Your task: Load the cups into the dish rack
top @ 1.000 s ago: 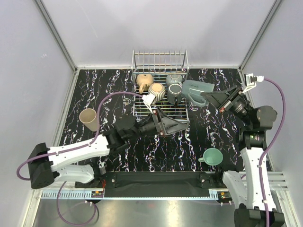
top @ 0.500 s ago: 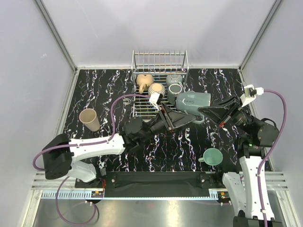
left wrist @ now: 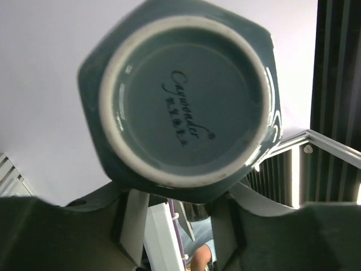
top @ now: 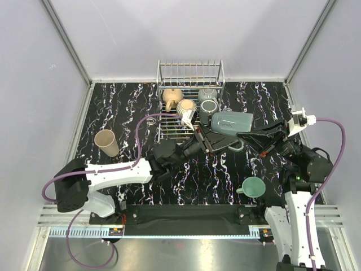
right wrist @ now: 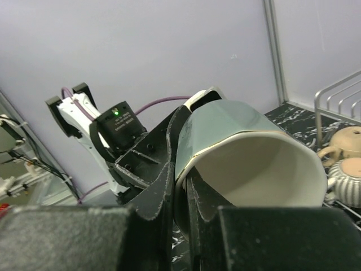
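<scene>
My right gripper (top: 248, 134) is shut on the rim of a grey-green handled mug (top: 230, 121), one finger inside and one outside (right wrist: 180, 169). It holds the mug on its side in the air by the right edge of the dish rack (top: 190, 70). My left gripper (top: 217, 138) is open right at the mug's base. In the left wrist view the round base (left wrist: 180, 96) fills the picture, with the gripper (left wrist: 180, 197) at its lower edge and a finger on each side. A tan cup (top: 172, 97), a beige ribbed cup (top: 186, 107) and a dark grey cup (top: 207, 104) sit in the rack.
A tan cup (top: 106, 141) stands on the black marbled table at the left. A teal handled cup (top: 254, 186) stands at the right near my right arm's base. Pale walls close in the table on three sides.
My left gripper has reached forward and right to the mug's base. My right gripper has brought the mug back towards me, turning it level.
</scene>
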`<state>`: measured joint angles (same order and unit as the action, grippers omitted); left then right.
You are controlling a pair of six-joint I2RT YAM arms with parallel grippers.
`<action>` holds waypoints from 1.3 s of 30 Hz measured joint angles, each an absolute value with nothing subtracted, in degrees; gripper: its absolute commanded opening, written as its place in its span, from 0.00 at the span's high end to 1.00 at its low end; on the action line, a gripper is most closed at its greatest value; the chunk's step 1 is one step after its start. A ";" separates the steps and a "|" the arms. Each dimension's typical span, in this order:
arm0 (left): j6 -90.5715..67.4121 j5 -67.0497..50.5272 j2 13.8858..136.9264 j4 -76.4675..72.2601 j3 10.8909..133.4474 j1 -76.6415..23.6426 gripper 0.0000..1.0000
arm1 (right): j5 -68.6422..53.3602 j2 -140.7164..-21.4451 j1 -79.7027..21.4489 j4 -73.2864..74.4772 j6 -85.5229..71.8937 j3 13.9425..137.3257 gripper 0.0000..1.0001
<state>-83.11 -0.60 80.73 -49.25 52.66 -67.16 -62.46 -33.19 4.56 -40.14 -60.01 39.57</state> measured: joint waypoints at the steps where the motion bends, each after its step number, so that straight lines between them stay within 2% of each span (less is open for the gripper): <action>1: -83.33 -0.62 80.95 -49.12 52.97 -67.18 0.64 | -62.48 -33.19 4.60 -39.59 -58.72 39.57 1.00; 2: -83.66 -0.62 81.23 -48.90 53.34 -67.22 0.73 | -62.48 -33.15 4.64 -39.11 -57.45 39.59 1.00; 4: -84.64 -0.78 81.78 -49.04 53.69 -67.31 0.84 | -62.65 -33.10 4.73 -38.24 -54.52 39.64 1.00; 5: -85.14 -0.43 81.93 -49.21 53.76 -67.40 0.99 | -62.74 -33.06 4.78 -37.06 -53.54 39.68 1.00; 8: -86.17 -0.36 82.32 -49.39 53.76 -67.40 1.00 | -62.67 -32.80 4.75 -33.87 -49.76 40.29 1.00; 10: -86.13 -0.19 82.37 -48.99 53.74 -67.40 1.00 | -62.24 -31.99 4.69 -29.61 -46.85 40.91 0.93; 12: -85.62 -0.12 82.32 -48.90 53.43 -67.40 1.00 | -61.80 -31.16 4.43 -25.15 -43.83 41.76 0.56; 13: -84.66 0.30 82.21 -48.93 53.10 -67.42 1.00 | -61.60 -30.85 4.14 -21.96 -42.39 42.44 0.44; 14: -83.33 0.82 81.84 -48.62 52.64 -67.48 1.00 | -61.58 -30.72 3.79 -19.77 -41.32 42.81 0.26; 18: -75.35 4.40 76.77 -39.64 49.60 -67.44 1.00 | -57.93 -31.35 3.03 -5.98 -35.59 46.50 0.02; 23: -60.93 12.01 66.11 -22.31 48.77 -66.87 1.00 | -48.51 -36.27 2.98 9.74 -31.48 52.51 0.00; 27: -48.27 19.92 60.40 -8.73 51.75 -64.97 1.00 | -39.05 -38.89 2.98 19.20 -30.83 52.82 0.02; 28: -46.39 20.88 60.47 -5.43 53.21 -63.92 1.00 | -37.63 -39.42 3.01 20.73 -30.63 52.84 0.06; 32: -38.52 20.93 62.78 5.21 56.93 -55.99 1.00 | -33.43 -42.57 2.98 27.29 -29.65 54.02 0.12; 39: -29.78 18.79 70.46 18.26 58.19 -43.99 1.00 | -29.80 -46.35 2.98 34.44 -29.19 59.57 0.11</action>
<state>-29.78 18.79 70.46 18.26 58.19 -43.99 -29.80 -46.35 2.98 34.44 -29.19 59.57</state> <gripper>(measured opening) 0.216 0.883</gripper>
